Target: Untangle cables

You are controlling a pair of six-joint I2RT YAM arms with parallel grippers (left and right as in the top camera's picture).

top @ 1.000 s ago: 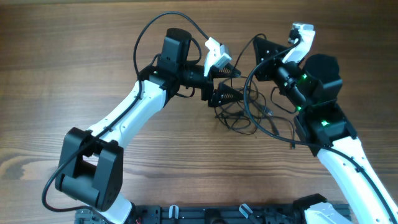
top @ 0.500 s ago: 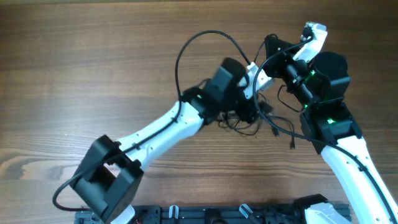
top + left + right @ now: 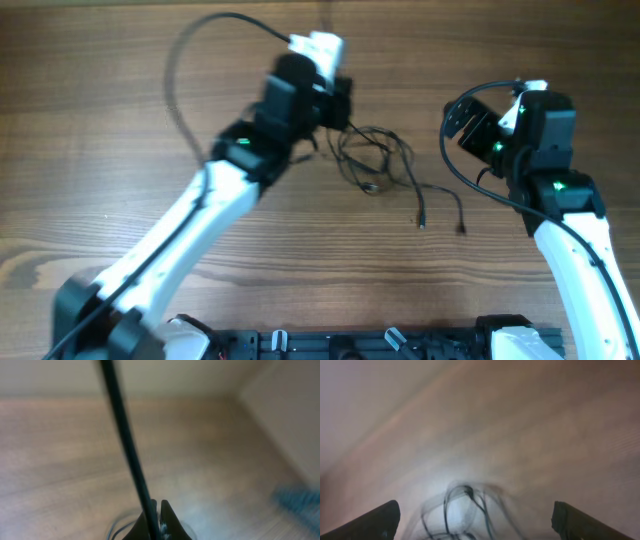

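Observation:
The cables (image 3: pixel 375 160) lie as a loose bunch of thin black wires on the wooden table (image 3: pixel 120 150), with two plug ends (image 3: pixel 421 222) trailing toward the front right. My left gripper (image 3: pixel 338 112) sits at the bunch's upper left edge, where a strand runs up into it. Seen from the left wrist, the left gripper (image 3: pixel 158 507) is shut, with thin wire loops (image 3: pixel 120 527) blurred beside the fingers. My right gripper (image 3: pixel 462 122) hovers to the right of the bunch, apart from it. It stands wide open (image 3: pixel 480 522) above the blurred cables (image 3: pixel 465 507), and nothing lies between its fingers.
The held black wire crosses the left wrist view, and the left arm's own thick black cable (image 3: pixel 125 435) arcs over the table (image 3: pixel 190 60). The right arm's thick cable (image 3: pixel 455 170) loops near the plug ends. A black rail (image 3: pixel 380 340) runs along the front edge.
The left gripper shut and swung back to the left, pulling a strand up. The right gripper opened and drew off to the right, and the wires now lie more spread out.

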